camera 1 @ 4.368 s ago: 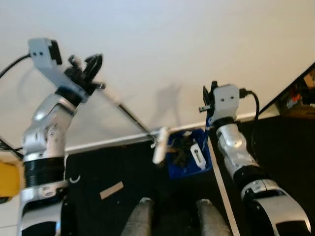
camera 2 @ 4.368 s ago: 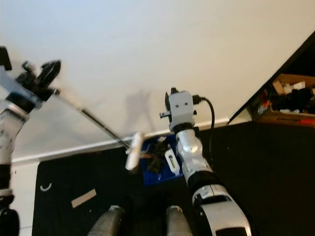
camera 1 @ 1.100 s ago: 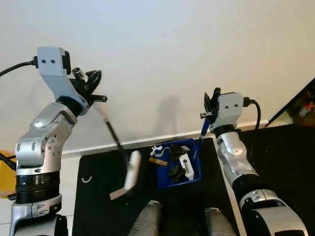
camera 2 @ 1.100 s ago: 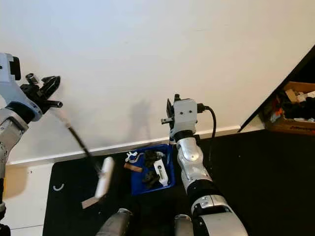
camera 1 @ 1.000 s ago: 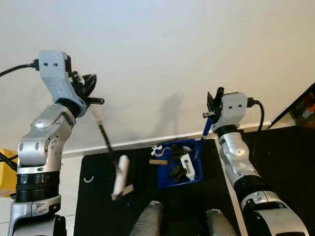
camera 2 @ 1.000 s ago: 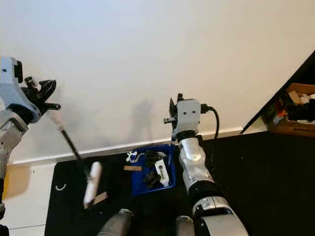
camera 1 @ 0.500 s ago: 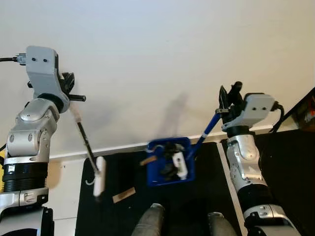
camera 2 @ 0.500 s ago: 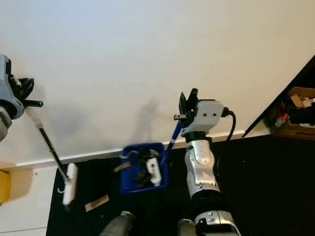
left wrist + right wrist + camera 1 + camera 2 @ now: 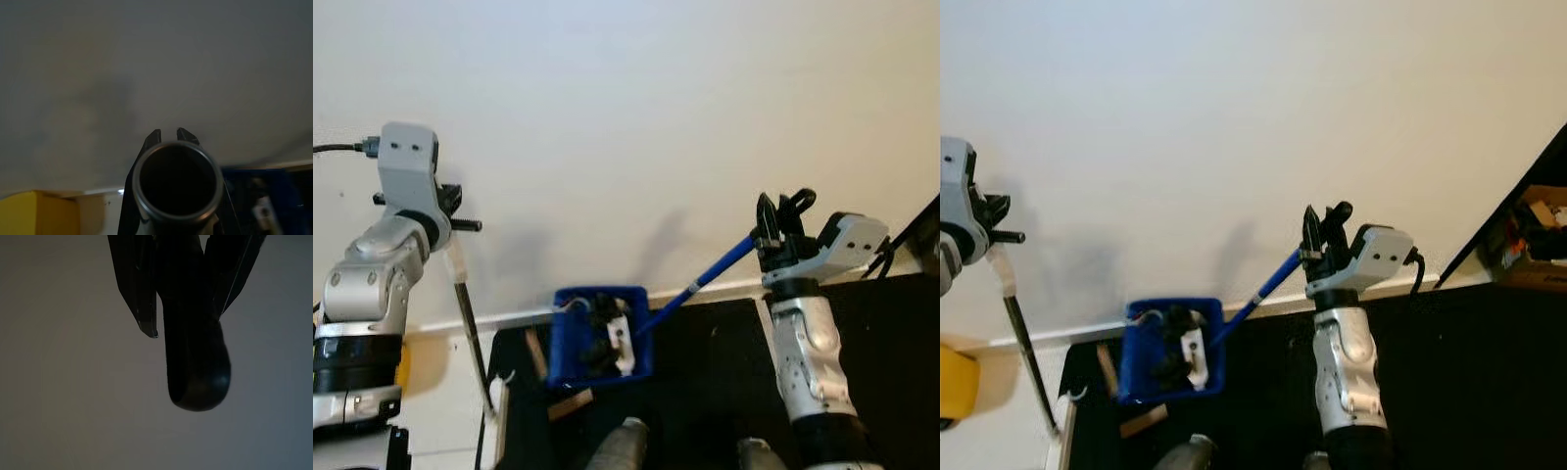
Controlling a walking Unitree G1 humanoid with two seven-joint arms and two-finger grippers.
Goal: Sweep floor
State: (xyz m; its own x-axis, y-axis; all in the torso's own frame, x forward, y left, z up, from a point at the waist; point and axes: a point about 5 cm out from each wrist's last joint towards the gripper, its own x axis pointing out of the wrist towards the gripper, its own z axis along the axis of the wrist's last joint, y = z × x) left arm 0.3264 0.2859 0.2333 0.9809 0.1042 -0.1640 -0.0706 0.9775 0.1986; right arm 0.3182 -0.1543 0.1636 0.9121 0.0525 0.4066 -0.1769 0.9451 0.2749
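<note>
Blue dustpan (image 9: 602,336) handle slants up to right hand (image 9: 781,227).

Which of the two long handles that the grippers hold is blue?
The dustpan handle in the right gripper is blue. The broom handle in the left gripper is dark with a pale top.

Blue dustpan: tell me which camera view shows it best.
The left eye view: the blue dustpan sits whole near the middle with debris inside, its handle running up to the right gripper. The right eye view shows it too, further left. The left wrist view catches a dim blue corner.
</note>
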